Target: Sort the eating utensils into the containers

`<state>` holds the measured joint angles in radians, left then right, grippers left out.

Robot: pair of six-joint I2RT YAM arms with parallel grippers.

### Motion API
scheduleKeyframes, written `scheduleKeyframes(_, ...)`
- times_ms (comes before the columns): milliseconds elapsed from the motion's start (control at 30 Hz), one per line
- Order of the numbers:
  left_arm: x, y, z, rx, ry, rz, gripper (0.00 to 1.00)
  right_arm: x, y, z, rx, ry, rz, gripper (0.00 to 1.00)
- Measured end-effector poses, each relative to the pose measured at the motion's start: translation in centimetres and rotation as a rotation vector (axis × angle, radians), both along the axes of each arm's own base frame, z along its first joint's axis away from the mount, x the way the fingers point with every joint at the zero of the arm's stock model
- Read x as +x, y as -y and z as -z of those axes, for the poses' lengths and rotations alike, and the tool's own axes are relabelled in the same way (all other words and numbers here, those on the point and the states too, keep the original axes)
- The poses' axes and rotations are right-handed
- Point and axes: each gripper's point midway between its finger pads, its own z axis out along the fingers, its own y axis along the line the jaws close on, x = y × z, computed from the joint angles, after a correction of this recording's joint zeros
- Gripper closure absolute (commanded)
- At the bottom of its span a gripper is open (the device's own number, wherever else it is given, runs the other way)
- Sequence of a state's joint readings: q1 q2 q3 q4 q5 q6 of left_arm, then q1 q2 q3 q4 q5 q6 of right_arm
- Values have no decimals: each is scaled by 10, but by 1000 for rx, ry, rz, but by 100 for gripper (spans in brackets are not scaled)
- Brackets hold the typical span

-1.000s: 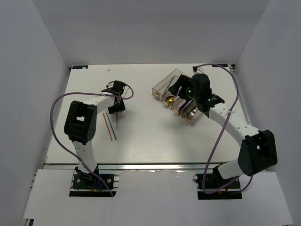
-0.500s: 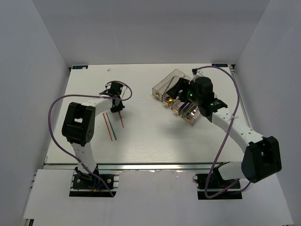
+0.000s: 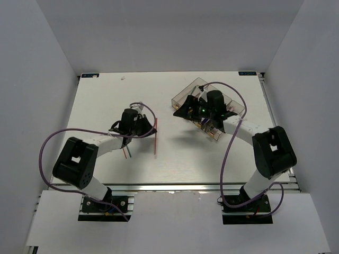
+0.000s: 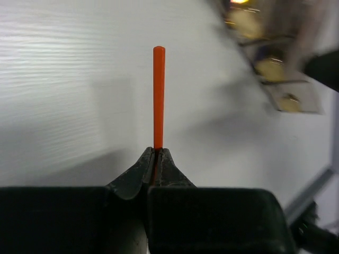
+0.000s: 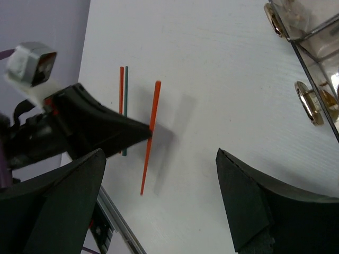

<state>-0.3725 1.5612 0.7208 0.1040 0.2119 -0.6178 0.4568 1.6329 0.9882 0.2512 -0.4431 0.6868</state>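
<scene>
- White surface [image 3: 100, 90], pale grey walls on three sides.
- Orange chopstick [image 4: 159, 95] is pinched near its middle by the left end effector [image 4: 157, 159], which is closed on it and holds it off the surface, left of centre.
- Green chopstick [image 5: 126, 116] and red chopstick [image 5: 121, 90] lie flat side by side just beyond.
- Right end effector [image 5: 159, 159] gapes open beside the grey bins [image 3: 192, 88].

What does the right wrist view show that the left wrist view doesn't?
Only right wrist: a loose red chopstick and thin green chopstick lying on the white table, plus the open right gripper. Only left wrist: a head-on look at the closed jaws. Both: the left gripper clamping a thin orange stick, and the smoky translucent bins, blurred in left wrist.
</scene>
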Motion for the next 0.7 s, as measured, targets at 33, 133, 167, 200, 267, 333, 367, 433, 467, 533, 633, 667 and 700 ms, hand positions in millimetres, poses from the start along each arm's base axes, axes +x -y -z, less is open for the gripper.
scheduleKeyframes(33, -2, 14, -10, -42, 34, 44, 100, 2, -4, 3, -1, -9, -7, 12)
scheduleKeyframes(133, -8, 50, -42, -185, 131, 160, 100, 7, -18, 0, 5, 0, -30, 17)
scheduleKeyframes(167, -9, 57, -49, -223, 151, 179, 100, 9, -22, -2, 9, 11, -36, 19)
scheduleKeyframes(200, -12, 62, -55, -263, 171, 197, 100, 9, -26, -5, 13, 18, -41, 24)
scheduleKeyframes(267, -16, 68, -61, -321, 182, 215, 100, 7, -32, -8, 20, 29, -54, 29)
scheduleKeyframes(333, -18, 73, -67, -369, 191, 228, 100, 5, -37, -8, 24, 34, -64, 29)
scheduleKeyframes(367, -17, 76, -71, -392, 198, 235, 100, 4, -39, -7, 23, 34, -66, 29)
scheduleKeyframes(433, -17, 82, -79, -434, 213, 248, 100, 3, -42, -3, 13, 32, -64, 30)
scheduleKeyframes(467, -17, 84, -82, -452, 218, 251, 100, 3, -43, 0, 7, 30, -63, 30)
scheduleKeyframes(533, -17, 88, -87, -481, 227, 260, 100, 4, -46, 5, -7, 31, -63, 44)
scheduleKeyframes(633, -18, 92, -93, -509, 236, 271, 100, 5, -50, 10, -15, 31, -67, 100)
scheduleKeyframes(667, -18, 93, -92, -510, 232, 271, 100, 5, -51, 10, -10, 29, -73, 100)
scheduleKeyframes(700, -18, 93, -87, -507, 217, 266, 95, 3, -55, 6, 5, 30, -84, 100)
